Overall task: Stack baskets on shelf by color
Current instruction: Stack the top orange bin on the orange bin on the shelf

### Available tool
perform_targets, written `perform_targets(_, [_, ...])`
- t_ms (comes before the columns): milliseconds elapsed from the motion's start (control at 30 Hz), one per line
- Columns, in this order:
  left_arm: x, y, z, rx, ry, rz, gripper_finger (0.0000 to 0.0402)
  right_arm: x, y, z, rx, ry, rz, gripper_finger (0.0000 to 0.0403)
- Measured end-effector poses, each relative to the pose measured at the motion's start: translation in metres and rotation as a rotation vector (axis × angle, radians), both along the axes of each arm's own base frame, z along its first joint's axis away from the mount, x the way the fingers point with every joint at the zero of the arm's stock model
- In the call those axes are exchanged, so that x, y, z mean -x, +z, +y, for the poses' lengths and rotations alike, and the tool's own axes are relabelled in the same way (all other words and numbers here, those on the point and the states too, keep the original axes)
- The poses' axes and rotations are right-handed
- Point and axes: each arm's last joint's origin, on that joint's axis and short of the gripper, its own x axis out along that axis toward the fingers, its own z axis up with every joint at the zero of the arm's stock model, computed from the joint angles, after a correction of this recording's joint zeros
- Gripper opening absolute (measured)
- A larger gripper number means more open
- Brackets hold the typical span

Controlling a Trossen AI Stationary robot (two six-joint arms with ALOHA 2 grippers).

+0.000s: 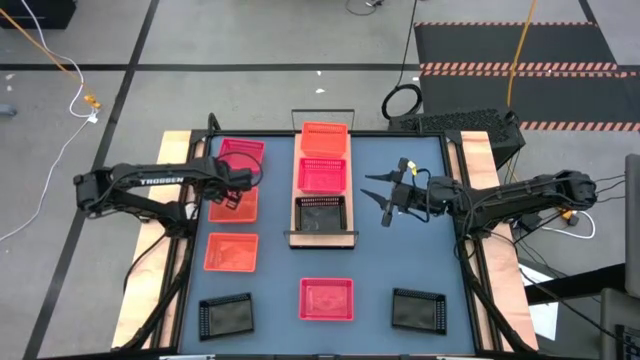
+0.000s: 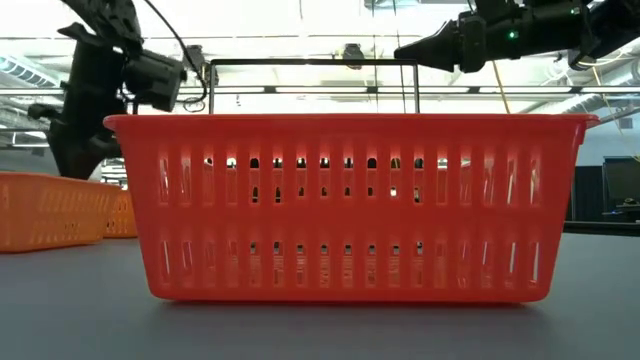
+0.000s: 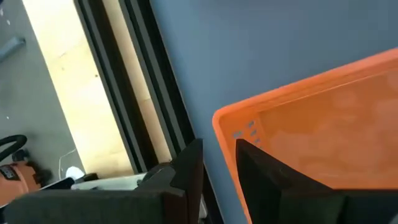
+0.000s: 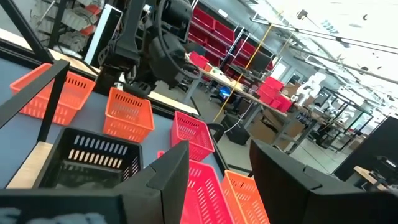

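Observation:
The light-wood shelf [image 1: 323, 237] lies in the table's middle and carries three baskets in a row: orange-red [image 1: 324, 140] at the far end, pink-red [image 1: 323, 175] in the middle, black [image 1: 322, 213] at the near end. My left gripper [image 1: 232, 196] is at an orange basket [image 1: 240, 208] left of the shelf, still part open around its wall. A pink-red basket [image 1: 241, 155] rests just beyond it. My right gripper [image 1: 379, 197] hovers open right of the shelf, above the table, touching nothing. My left gripper [image 3: 217, 171] is at the orange basket's side wall near a corner [image 3: 225, 127], not yet gripping it. One finger [image 3: 267, 171] is inside the basket and one finger [image 3: 186, 168] outside, coming from above. The basket is still on the table.
On the blue table rest another orange basket [image 1: 231, 252], two black baskets [image 1: 226, 315] [image 1: 418, 309] and a pink-red basket [image 1: 327, 299] along the near edge; that pink-red basket [image 2: 350, 200] fills the low view. Bare table lies right of the shelf.

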Motion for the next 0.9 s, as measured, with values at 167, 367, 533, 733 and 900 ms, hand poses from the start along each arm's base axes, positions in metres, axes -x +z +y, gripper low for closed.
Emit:
perform_targets(167, [0.009,-0.018,0.004,0.028,0.042,0.004,0.0097,0.0,0.0,0.0,0.0,0.0,0.0,0.0167])
perform_targets(367, [0.009,-0.021,0.007,0.065,0.052,-0.031,0.0097,0.0,0.0,0.0,0.0,-0.001,0.0,0.0167])
perform_targets(533, [0.008,-0.021,0.006,0.092,0.051,-0.05,0.0084,0.0,0.0,0.0,-0.014,-0.001,-0.004,0.0167])
perform_targets(733, [0.008,-0.02,0.007,0.064,0.03,-0.042,0.0014,0.0,0.0,0.0,-0.037,-0.001,-0.011,0.0167])
perform_targets(900, [0.003,-0.005,0.01,0.028,0.006,-0.069,0.0028,0.0,0.0,0.0,-0.047,-0.001,-0.014,0.0167])
